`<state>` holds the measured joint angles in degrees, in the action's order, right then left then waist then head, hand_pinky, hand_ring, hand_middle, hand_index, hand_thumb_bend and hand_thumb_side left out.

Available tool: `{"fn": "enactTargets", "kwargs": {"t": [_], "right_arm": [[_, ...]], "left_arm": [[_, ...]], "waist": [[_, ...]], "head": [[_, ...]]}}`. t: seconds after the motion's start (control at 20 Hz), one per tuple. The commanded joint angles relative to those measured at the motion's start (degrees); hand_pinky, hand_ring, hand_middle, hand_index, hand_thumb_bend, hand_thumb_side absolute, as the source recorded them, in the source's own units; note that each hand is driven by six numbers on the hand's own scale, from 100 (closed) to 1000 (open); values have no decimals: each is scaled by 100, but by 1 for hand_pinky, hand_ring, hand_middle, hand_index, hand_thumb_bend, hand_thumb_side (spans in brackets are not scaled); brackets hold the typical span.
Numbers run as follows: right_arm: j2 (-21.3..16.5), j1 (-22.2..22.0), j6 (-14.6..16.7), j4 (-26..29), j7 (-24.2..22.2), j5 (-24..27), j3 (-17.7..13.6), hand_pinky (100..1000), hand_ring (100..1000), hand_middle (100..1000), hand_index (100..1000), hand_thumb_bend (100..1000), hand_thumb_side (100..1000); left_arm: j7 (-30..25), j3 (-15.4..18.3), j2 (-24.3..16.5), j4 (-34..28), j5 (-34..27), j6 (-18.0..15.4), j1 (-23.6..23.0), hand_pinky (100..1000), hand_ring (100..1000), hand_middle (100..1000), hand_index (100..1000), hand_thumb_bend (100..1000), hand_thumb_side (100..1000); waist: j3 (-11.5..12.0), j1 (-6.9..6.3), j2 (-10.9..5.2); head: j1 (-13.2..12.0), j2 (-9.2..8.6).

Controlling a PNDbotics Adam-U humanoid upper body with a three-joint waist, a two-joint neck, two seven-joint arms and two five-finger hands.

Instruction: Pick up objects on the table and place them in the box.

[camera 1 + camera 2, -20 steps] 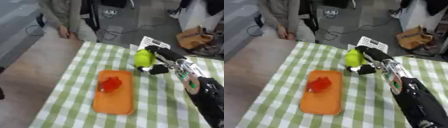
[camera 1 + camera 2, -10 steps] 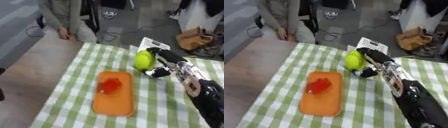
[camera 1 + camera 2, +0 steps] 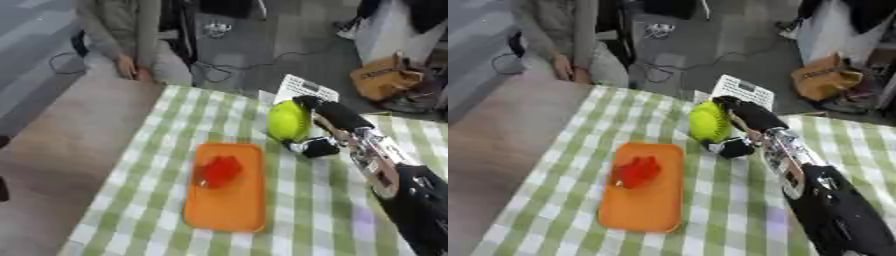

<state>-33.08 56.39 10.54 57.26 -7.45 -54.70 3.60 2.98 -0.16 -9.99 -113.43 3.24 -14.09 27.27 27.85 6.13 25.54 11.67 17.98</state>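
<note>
Left eye view: the right hand (image 3: pixel 319 127), black fingers curled round a yellow-green ball (image 3: pixel 289 120), holds it at the far side of the checked bench (image 3: pixel 175 200). A crumpled red lump (image 3: pixel 219 170) lies on a flat orange tray (image 3: pixel 227 210).

Right eye view: a white slotted box (image 3: pixel 741 89) shows more fully behind the ball.

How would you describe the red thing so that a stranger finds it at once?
On the green-and-white checked tablecloth lies a flat orange tray. The crumpled red thing sits on its upper half, the only red item, left of the yellow-green ball.
</note>
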Motion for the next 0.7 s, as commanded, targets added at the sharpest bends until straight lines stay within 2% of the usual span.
{"fn": "enactTargets", "kwargs": {"t": [0.05,0.1,0.15,0.35,0.7], "right_arm": [[-31,-85,10,-129,78,-94,81,156,431,608,619,412,100],[-30,-89,12,-125,108,-92,83,156,431,608,619,412,100],[-27,-92,18,-109,147,-85,84,134,403,573,572,389,100],[-32,-108,48,1,274,23,90,117,385,555,551,355,100],[-88,-100,-27,243,237,807,75,110,377,545,539,313,100]], "left_arm": [[-21,-1,-43,-117,-26,-2,76,305,704,818,790,100,952],[-21,-1,-43,-117,-26,-2,75,305,704,818,790,100,952],[-21,-1,-40,-117,-27,-2,75,305,704,819,791,100,952],[-31,-5,-33,-117,-28,2,72,306,705,820,791,100,952],[-53,-16,-14,-117,-20,29,46,310,705,820,792,100,950]], "waist": [[-4,-29,34],[-5,-29,35],[-11,-31,35],[-47,-45,26],[-152,-93,-71]], "head": [[0,-79],[0,-80],[0,-78],[-3,-53],[12,-18]]}}
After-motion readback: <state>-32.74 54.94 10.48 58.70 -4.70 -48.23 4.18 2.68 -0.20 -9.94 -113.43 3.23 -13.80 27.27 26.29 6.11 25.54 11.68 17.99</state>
